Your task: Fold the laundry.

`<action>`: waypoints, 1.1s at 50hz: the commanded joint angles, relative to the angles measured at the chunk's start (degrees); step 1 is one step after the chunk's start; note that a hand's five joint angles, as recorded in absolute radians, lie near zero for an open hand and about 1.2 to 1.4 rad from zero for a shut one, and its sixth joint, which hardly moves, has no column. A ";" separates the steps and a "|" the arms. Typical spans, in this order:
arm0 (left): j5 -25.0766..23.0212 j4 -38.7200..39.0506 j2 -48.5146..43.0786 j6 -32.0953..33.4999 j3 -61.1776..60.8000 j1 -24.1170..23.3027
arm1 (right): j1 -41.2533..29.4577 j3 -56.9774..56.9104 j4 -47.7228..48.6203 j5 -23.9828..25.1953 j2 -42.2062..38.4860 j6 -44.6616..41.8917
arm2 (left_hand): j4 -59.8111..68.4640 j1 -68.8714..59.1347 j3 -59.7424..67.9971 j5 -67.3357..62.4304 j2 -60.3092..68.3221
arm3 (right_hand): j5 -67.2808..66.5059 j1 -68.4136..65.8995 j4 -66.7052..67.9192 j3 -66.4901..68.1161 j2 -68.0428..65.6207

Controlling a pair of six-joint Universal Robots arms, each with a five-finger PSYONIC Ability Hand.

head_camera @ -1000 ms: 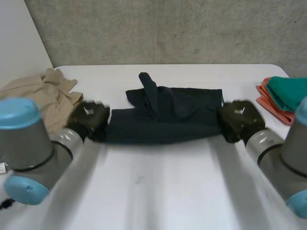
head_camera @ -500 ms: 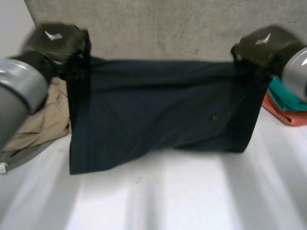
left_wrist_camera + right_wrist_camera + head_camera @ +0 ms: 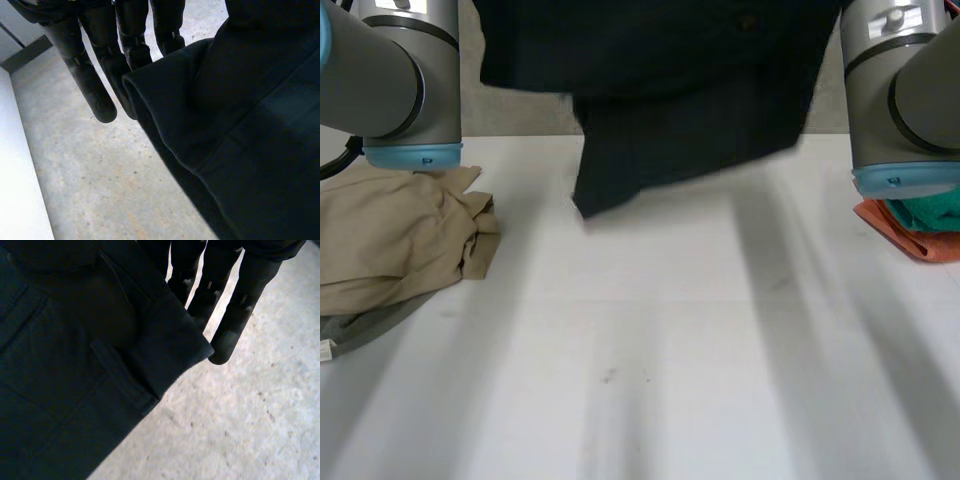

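The dark navy garment (image 3: pixel 680 110) hangs in the air over the far part of the white table (image 3: pixel 670 390), stretched between the two arms, with its lower edge loose above the tabletop and one side hanging lower than the other. The left hand (image 3: pixel 100 75) has one upper corner: its fingers run nearly straight with the folded edge of the cloth tucked against them, and though the thumb is hidden behind the fabric, it looks like a pinch on that corner. The right hand (image 3: pixel 240 310) holds the opposite corner the same way, fingers long and close together against a thick stitched band of the cloth.

Behind it all stands a rough grey concrete wall (image 3: pixel 520 115). On the table by the left arm (image 3: pixel 390 70) lies a crumpled beige cloth (image 3: pixel 395 240) over a bit of grey cloth (image 3: pixel 370 325). By the right arm (image 3: pixel 900 90) sits a teal cloth (image 3: pixel 935 208) on an orange cloth (image 3: pixel 910 238).
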State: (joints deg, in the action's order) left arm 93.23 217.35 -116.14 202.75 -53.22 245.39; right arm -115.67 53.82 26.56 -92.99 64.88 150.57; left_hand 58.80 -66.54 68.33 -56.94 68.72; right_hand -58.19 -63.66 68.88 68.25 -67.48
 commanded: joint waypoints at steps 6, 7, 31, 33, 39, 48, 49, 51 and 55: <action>1.08 -5.70 4.96 -0.17 -21.56 -0.79 | 0.00 8.40 -8.37 2.55 -3.97 1.83 | 21.20 -13.46 11.67 -13.06 11.28 | -11.81 -16.34 11.12 11.75 -12.52; 1.16 -7.54 4.87 -0.17 -24.71 -0.70 | 0.09 9.37 -8.72 3.16 -4.49 1.75 | 21.20 -13.46 11.67 -13.06 11.28 | -11.81 -16.34 11.12 11.75 -12.52; 1.25 -50.34 21.12 0.45 -52.60 -5.45 | 0.36 42.14 -36.83 6.51 8.57 -13.96 | 21.20 -13.46 11.67 -13.06 11.28 | -11.81 -16.34 11.12 11.75 -12.52; 0.90 -56.29 22.44 0.54 -52.60 -6.32 | 0.70 44.17 -39.21 6.16 11.13 -16.61 | 21.20 -13.46 11.67 -13.06 11.28 | -11.81 -16.34 11.12 11.75 -12.52; 0.20 -69.06 25.52 3.78 -52.69 -12.73 | 4.57 51.38 -49.76 6.42 20.10 -26.63 | 21.20 -13.46 11.67 -13.06 11.28 | -11.81 -16.34 11.12 11.75 -12.52; 0.73 -55.82 24.73 5.11 -49.88 -11.07 | 5.37 54.11 -47.40 9.67 20.73 -24.62 | 21.20 -13.46 11.67 -13.06 11.28 | -11.81 -16.34 11.12 11.75 -12.52; 0.81 -55.02 24.56 5.19 -49.35 -11.07 | 5.37 54.03 -47.31 9.76 20.73 -24.36 | 21.20 -13.46 11.67 -13.06 11.28 | -11.81 -16.34 11.12 11.75 -12.52; 0.73 -53.18 23.68 5.28 -47.60 -11.07 | 5.28 53.59 -47.04 9.85 20.72 -23.92 | 21.20 -13.46 11.67 -13.06 11.28 | -11.81 -16.34 11.12 11.75 -12.52; 0.37 -50.19 19.91 5.20 -43.47 -10.72 | 5.19 50.08 -43.10 9.59 20.55 -22.78 | 21.20 -13.46 11.67 -13.06 11.28 | -11.81 -16.34 11.12 11.75 -12.52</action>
State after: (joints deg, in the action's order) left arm 93.86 162.38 -92.17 208.06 -101.51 234.06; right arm -110.16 107.29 -20.51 -83.23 85.88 126.06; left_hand 58.80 -66.54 68.35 -57.58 68.75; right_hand -58.20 -63.66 68.90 68.41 -67.53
